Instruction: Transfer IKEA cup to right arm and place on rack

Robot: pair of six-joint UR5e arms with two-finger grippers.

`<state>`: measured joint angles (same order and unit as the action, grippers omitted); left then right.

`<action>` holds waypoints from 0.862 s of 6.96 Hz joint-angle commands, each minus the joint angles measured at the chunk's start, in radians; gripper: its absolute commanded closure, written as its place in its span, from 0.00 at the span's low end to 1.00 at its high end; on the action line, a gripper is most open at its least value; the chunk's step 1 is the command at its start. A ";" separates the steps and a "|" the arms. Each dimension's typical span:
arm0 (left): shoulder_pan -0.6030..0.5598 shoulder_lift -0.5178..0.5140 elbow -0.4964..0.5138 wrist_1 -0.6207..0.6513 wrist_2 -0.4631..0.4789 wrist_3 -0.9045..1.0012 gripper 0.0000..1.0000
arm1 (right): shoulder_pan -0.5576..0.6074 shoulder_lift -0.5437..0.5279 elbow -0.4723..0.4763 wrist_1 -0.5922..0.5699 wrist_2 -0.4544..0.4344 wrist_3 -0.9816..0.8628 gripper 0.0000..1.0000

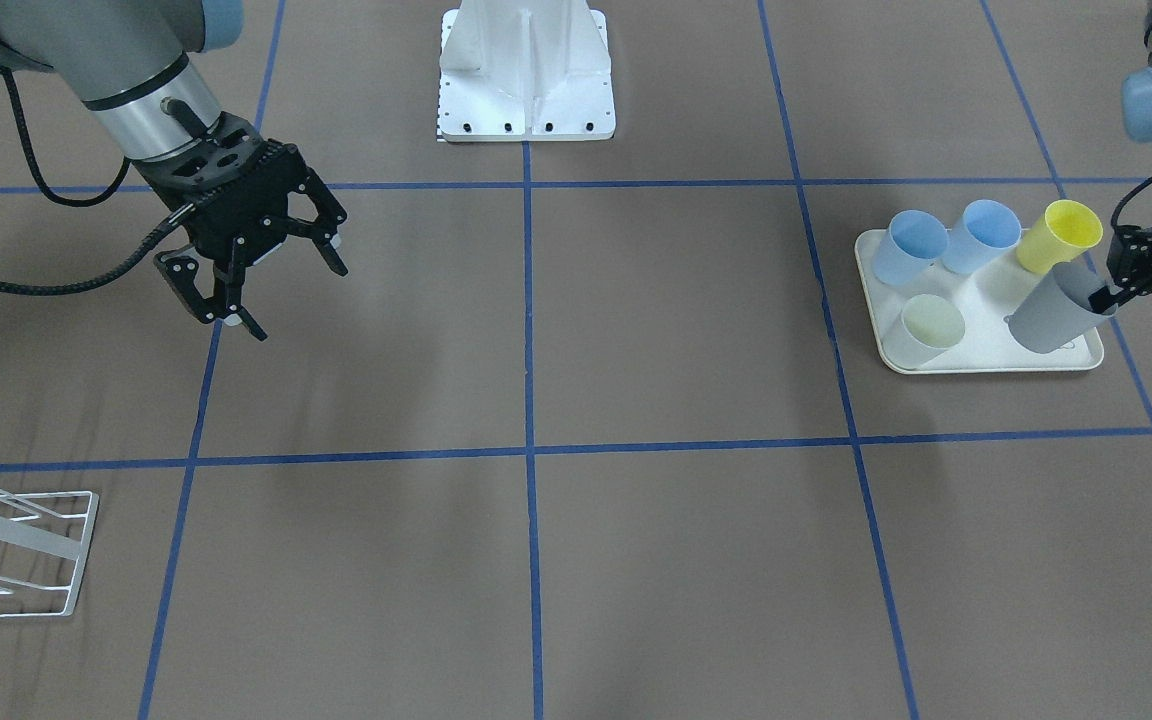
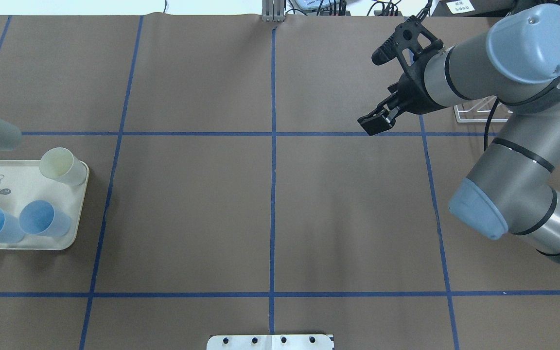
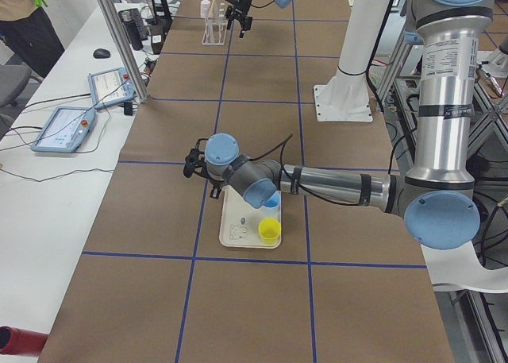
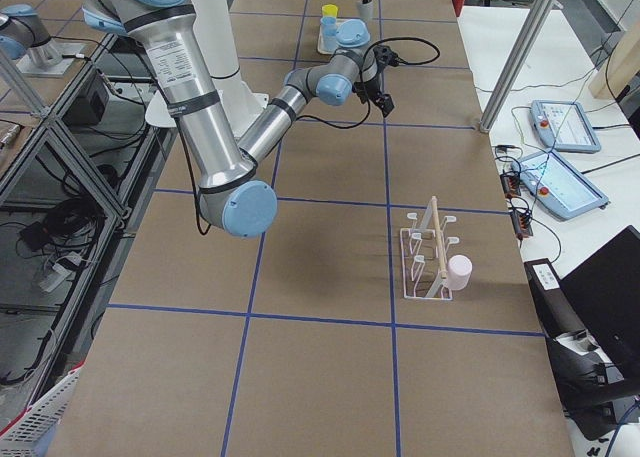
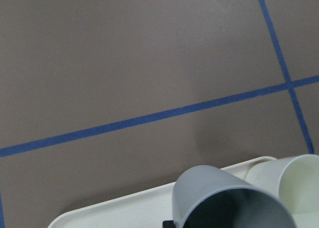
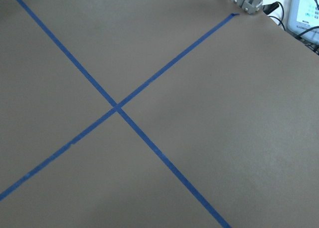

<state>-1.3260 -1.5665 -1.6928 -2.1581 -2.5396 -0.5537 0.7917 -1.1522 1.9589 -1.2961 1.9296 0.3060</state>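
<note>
The IKEA cup (image 1: pixel 1054 312) is grey and hangs tilted over the corner of a cream tray (image 1: pixel 986 358). My left gripper (image 1: pixel 1104 298) is shut on its rim, one finger inside the mouth. The left wrist view shows the same cup (image 5: pixel 222 198) close up above the tray's edge (image 5: pixel 124 208). The right arm (image 2: pixel 503 73) reaches over the far right of the table. Its gripper (image 1: pixel 302 304) is open and holds nothing. The white wire rack (image 1: pixel 21 545) with its wooden dowel stands on the table's right end; from the right side the rack (image 4: pixel 428 262) shows whole.
On the tray stand two blue cups (image 1: pixel 911 248) (image 1: pixel 984 235), a yellow cup (image 1: pixel 1061 235) and a pale cup (image 1: pixel 931 328). A pink cup (image 4: pixel 459 270) sits at the rack. The white robot base (image 1: pixel 526 75) is at the table's middle edge.
</note>
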 commanded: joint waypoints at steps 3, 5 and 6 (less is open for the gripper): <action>0.023 -0.217 -0.278 0.047 -0.123 -1.010 1.00 | -0.164 -0.008 -0.055 0.384 -0.229 0.001 0.01; 0.144 -0.321 -0.275 0.044 -0.114 -1.235 1.00 | -0.241 -0.004 -0.142 0.689 -0.328 0.001 0.01; 0.181 -0.352 -0.275 0.003 -0.110 -1.325 1.00 | -0.309 0.012 -0.152 0.768 -0.419 -0.013 0.01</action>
<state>-1.1971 -1.8712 -1.9670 -2.1234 -2.6542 -1.7560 0.5531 -1.1538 1.8332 -0.6572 1.6051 0.3037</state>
